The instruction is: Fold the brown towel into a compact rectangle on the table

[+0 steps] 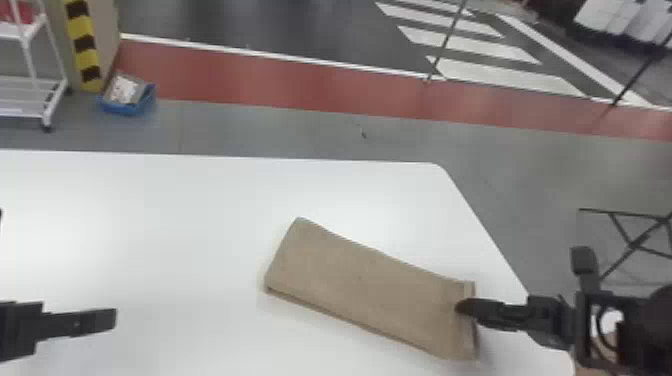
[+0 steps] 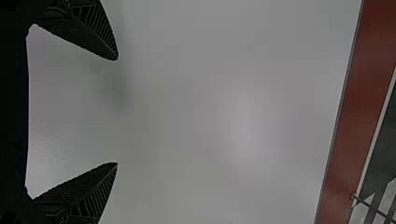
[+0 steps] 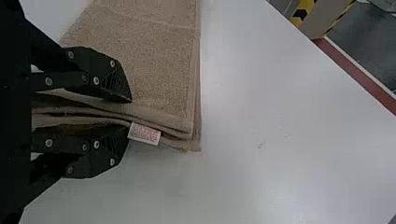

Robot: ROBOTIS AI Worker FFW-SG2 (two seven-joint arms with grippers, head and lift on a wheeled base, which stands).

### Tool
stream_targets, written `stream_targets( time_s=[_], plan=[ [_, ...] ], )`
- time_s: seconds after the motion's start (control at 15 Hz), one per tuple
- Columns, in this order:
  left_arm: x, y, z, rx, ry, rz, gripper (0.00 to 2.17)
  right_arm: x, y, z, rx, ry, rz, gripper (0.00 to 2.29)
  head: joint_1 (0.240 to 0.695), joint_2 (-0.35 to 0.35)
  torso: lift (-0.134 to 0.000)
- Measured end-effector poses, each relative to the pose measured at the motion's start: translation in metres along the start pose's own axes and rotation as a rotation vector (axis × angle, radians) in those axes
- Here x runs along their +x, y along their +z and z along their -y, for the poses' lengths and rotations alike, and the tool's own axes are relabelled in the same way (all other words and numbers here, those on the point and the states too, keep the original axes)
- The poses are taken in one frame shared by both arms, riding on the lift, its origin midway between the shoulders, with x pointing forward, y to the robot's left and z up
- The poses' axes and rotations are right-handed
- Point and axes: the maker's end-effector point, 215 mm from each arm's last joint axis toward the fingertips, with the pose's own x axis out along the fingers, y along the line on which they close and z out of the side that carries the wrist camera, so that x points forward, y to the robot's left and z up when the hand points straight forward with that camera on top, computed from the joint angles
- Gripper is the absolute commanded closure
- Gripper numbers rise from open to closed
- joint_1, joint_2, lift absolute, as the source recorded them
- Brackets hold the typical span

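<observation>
The brown towel [image 1: 367,290] lies as a long folded strip on the white table, slanting from centre toward the lower right. At its right end, my right gripper [image 1: 465,307] is closing on the short edge. In the right wrist view, stacked layers of the towel [image 3: 154,60] pass between the fingers of the right gripper [image 3: 130,115], with a small white label [image 3: 144,134] hanging beside the fingertips. My left gripper [image 1: 75,322] is over the table at the far left, apart from the towel. Seen from its wrist, the left gripper [image 2: 117,112] stands wide open above bare tabletop.
The white table [image 1: 165,220] has its far edge beyond the towel, and its right edge slants down beneath the right arm. On the floor behind stand a blue bin [image 1: 127,97] and a white rack [image 1: 30,95]; a black folding frame [image 1: 635,242] is at the right.
</observation>
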Motion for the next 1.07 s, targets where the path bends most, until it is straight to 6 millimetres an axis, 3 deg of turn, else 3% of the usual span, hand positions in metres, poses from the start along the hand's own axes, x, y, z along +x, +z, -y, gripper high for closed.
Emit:
stream_targets(
  time_s=[0.33,0.73,0.87,1.07],
  plan=[
    [0.000,0.002,0.002,0.002,-0.006,0.001,0.08,-0.020,0.019,-0.008,0.012,0.051,0.066,1.48,0.695,-0.350,-0.124],
    [-0.002,0.005,0.003,0.004,-0.004,0.013,0.08,-0.073,0.080,-0.036,-0.029,0.138,0.226,1.48,0.695,-0.350,-0.124],
    [-0.003,0.006,0.006,0.010,-0.006,0.017,0.08,-0.076,0.096,-0.050,-0.051,0.159,0.252,1.48,0.695,-0.350,-0.124],
    [-0.005,0.008,0.008,0.016,-0.007,0.023,0.08,-0.057,0.110,-0.081,-0.088,0.191,0.249,1.48,0.695,-0.350,-0.124]
  ],
)
